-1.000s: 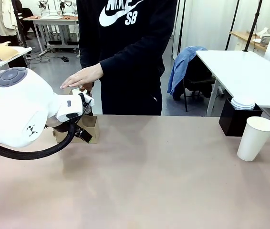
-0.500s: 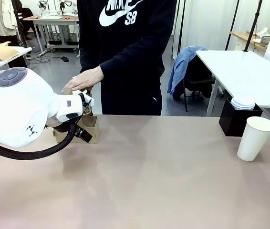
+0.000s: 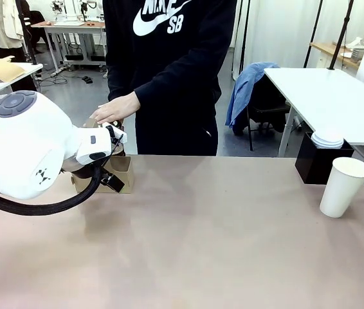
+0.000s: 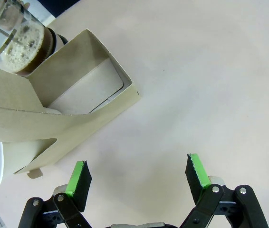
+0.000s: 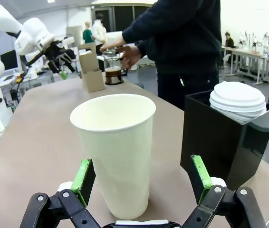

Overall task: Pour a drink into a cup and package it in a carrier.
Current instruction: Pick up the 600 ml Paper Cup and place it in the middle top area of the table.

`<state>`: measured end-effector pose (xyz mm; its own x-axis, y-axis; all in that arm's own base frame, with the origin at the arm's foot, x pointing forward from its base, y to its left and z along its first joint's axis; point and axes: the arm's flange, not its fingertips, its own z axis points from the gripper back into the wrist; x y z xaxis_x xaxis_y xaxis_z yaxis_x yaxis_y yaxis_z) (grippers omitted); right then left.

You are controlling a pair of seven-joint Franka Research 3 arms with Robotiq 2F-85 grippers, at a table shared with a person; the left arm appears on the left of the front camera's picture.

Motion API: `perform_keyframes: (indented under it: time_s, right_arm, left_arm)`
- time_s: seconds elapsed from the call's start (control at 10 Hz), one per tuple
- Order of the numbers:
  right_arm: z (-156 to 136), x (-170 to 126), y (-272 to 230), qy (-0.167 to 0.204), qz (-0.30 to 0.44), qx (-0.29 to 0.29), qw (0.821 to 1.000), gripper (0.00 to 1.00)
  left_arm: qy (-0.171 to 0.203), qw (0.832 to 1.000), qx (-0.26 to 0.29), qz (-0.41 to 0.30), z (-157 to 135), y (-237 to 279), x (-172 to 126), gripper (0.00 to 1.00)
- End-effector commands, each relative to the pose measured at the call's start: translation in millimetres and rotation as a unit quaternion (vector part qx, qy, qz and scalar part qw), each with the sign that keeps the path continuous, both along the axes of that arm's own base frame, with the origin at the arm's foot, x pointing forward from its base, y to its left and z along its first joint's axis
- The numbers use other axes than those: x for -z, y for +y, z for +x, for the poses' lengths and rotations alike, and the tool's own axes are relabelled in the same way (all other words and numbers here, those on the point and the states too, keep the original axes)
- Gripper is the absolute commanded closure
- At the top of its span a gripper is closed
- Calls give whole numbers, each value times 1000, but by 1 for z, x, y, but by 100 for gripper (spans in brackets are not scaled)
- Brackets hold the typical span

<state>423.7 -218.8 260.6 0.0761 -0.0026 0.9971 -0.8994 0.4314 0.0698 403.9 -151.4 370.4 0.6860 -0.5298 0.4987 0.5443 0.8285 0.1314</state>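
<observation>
The right gripper [image 5: 140, 164] is wide open and holds nothing. The lidless cup [image 5: 115, 142] stands just ahead, framed between its pads, beside the black box [image 5: 210, 137] of lids [image 5: 239, 99]. The left gripper [image 4: 137, 161] gapes empty over the table [image 4: 210, 71], near the carrier [image 4: 53, 123]. Behind the carrier, the drink [image 4: 23, 40] sits in the press [image 4: 1, 19], held by the person's hand [image 5: 129, 56].

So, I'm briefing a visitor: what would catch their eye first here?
The bulky white left arm at the table's left, hiding part of the brown carrier. Behind it, a person's hand rests on the press jug; far right, an unlidded white cup faces the open right gripper.
</observation>
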Motion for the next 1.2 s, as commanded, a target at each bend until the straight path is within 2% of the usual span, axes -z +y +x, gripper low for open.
perform_keyframes:
  time_s: [0.0,1.1]
  right_arm:
    - [5,2,20,2,7,-5,1000,0]
    - [14,26,73,38,8,-41,998,0]
  left_arm:
    - [0,1000,0,0,0,0,0,0]
    - [0,1000,0,0,0,0,0,0]
